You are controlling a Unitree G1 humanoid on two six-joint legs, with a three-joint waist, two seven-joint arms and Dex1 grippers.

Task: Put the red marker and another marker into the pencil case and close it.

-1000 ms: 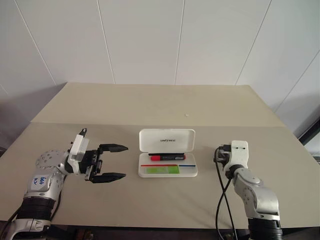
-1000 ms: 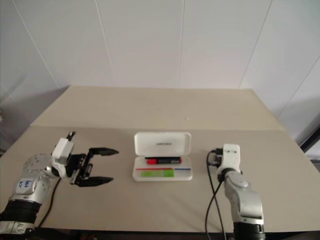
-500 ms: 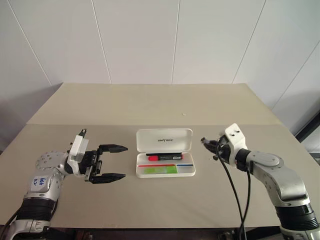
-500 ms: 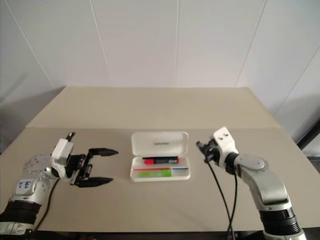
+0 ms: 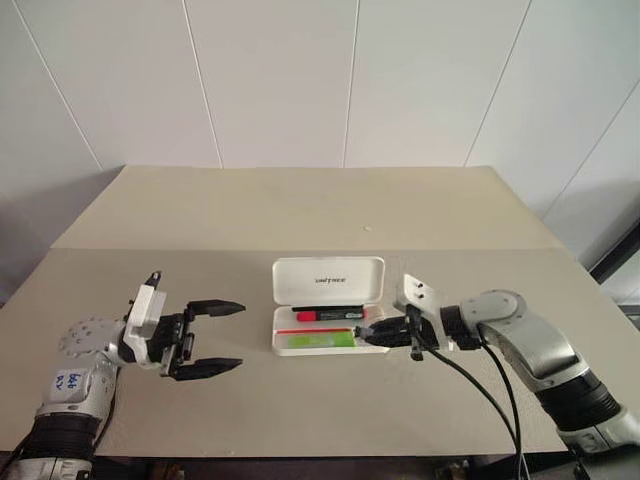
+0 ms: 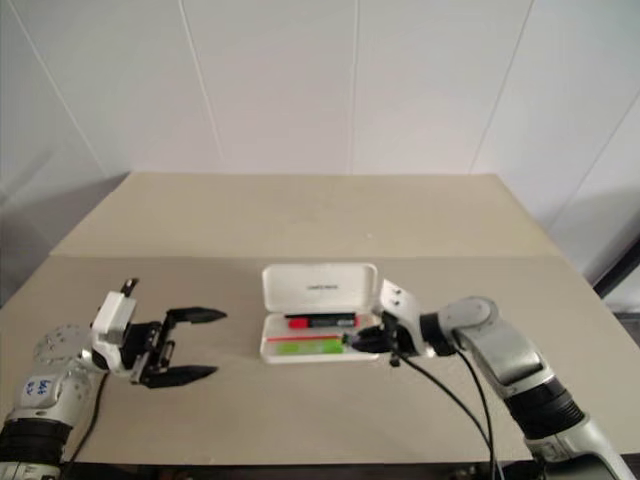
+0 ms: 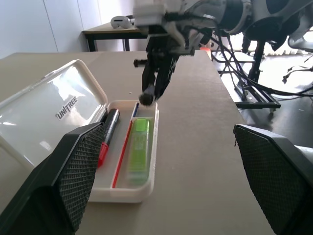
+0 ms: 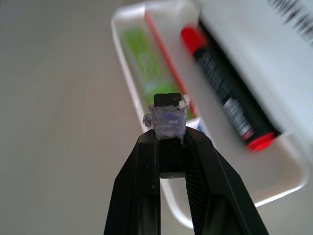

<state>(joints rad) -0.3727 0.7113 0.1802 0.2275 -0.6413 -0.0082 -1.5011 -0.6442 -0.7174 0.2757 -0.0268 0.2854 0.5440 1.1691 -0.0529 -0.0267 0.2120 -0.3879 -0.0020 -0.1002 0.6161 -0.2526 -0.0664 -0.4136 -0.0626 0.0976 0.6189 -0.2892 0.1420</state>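
Over on the left, the left gripper [image 5: 207, 338] hangs above the table [image 5: 300, 215], its 2 fingers spread wide with nothing between them, aimed toward the case [image 5: 330, 315] but well apart from it.

Centre of the table: the case lies open, lid [image 5: 329, 279] propped up at the back. Both markers are in the tray. The red marker [image 5: 326, 314] lies along the back, next to the lid; the green marker [image 5: 321, 340] lies along the front, with the red-and-blue stripe between them. But the loading isn't done yet: the right gripper is bringing one more thing to the tray.

On the right, the right gripper [image 5: 368, 333] has its fingers closed on a small thing, tips just over the tray's right end. In the right wrist view there is a small dark block with bluish tape at the tips [image 8: 168, 120]; it is clamped between the fingers.

Once the block is in the tray, by my reading, something must get behind or above the lid and push it forward and down until it shuts on the tray. The tips must clear the tray first, or the lid will catch them.
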